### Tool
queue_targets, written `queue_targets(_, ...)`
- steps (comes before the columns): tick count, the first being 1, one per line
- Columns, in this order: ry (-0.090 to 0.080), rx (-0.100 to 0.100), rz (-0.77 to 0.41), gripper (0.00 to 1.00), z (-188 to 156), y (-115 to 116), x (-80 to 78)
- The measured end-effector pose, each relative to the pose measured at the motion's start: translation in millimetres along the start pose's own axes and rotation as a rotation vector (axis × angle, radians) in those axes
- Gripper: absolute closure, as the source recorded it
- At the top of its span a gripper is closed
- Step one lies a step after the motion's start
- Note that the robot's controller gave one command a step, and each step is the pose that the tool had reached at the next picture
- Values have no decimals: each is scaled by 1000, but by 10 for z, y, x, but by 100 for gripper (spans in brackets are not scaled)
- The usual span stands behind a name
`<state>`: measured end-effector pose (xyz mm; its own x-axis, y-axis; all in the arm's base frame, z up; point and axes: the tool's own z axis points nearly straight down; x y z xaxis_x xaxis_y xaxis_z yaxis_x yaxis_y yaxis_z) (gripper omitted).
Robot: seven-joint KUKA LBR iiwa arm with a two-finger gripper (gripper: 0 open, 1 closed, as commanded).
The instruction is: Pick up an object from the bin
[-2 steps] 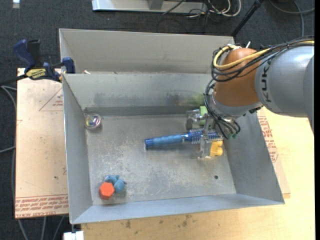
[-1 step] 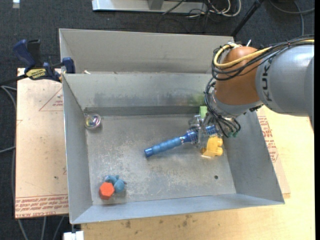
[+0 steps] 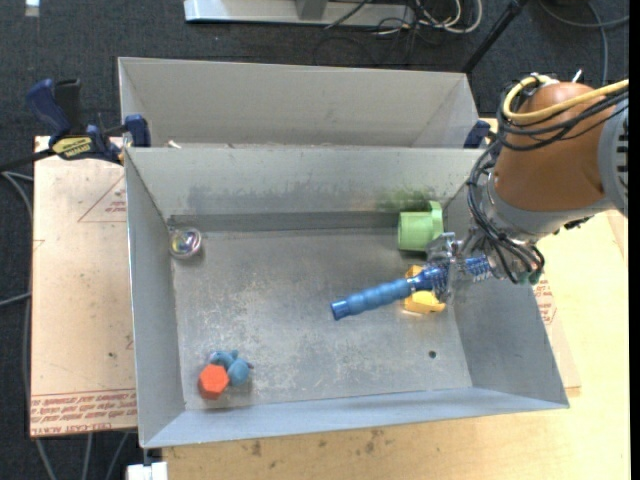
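The gripper (image 3: 447,265) is being held low at the right side of the grey metal bin (image 3: 300,183), over the upper end of a long blue plastic stick (image 3: 375,296) that is lying slanted on the scuffed floor. Clenched or released: can't be told. A small yellow piece (image 3: 423,304) is lying just beside that end, w/ a green cylindrical cup (image 3: 420,226) resting near the back wall. Far left, a shiny round metal thing (image 3: 185,242) is sitting; front left, an orange-and-blue lump (image 3: 222,373).

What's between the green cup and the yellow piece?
In the camera view, the right end of the blue stick lies between the green cup and the yellow piece, with the gripper beside it.
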<state>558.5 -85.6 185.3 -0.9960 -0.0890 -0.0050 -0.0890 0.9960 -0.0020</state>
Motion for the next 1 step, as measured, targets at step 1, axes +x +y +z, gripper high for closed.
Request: queue_targets(1, -6, 0, -29, 100, -1391, 99, -21)
